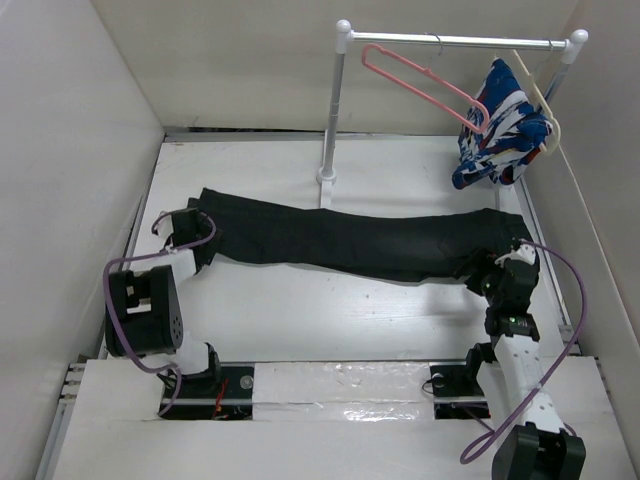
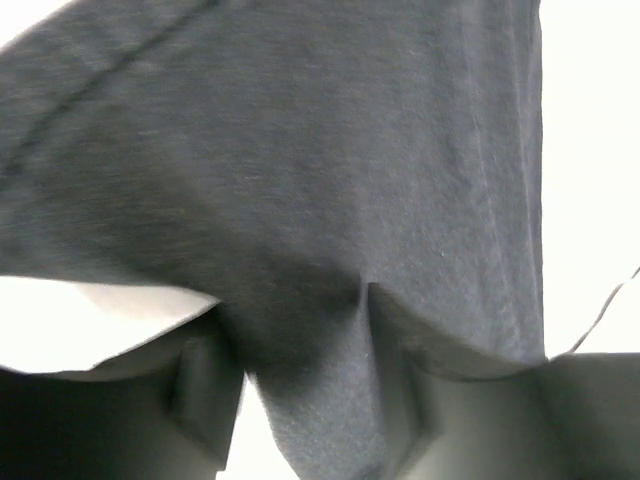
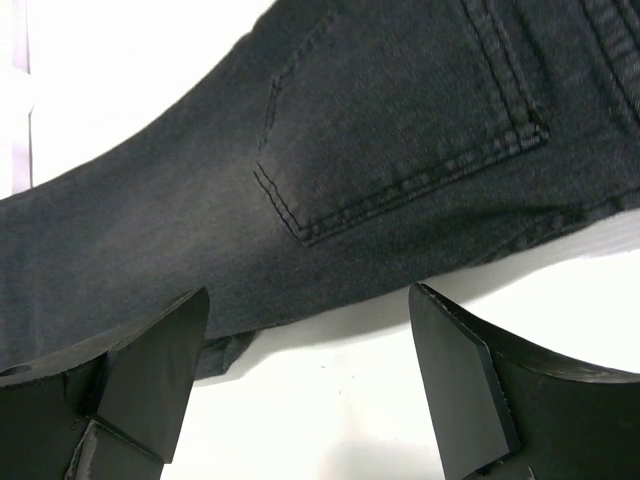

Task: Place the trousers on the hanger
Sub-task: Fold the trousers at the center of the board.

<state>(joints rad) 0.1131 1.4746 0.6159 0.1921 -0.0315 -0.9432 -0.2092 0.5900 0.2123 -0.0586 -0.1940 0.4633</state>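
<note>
The black trousers point(image 1: 350, 240) lie stretched across the table, leg ends at the left, waist at the right. My left gripper point(image 1: 197, 238) is closing on the leg end; the left wrist view shows the fabric point(image 2: 330, 200) between the jaws. My right gripper point(image 1: 505, 262) is open at the near edge of the waist end. In the right wrist view its jaws stand wide apart over bare table, just short of the back pocket point(image 3: 400, 130). The pink hanger point(image 1: 420, 80) hangs on the rail at the back.
A white clothes rail point(image 1: 450, 42) stands on a post point(image 1: 330, 120) at the back. A blue, white and red garment point(image 1: 500, 125) hangs on a cream hanger point(image 1: 540, 95) at its right end. White walls close in on the left, right and back.
</note>
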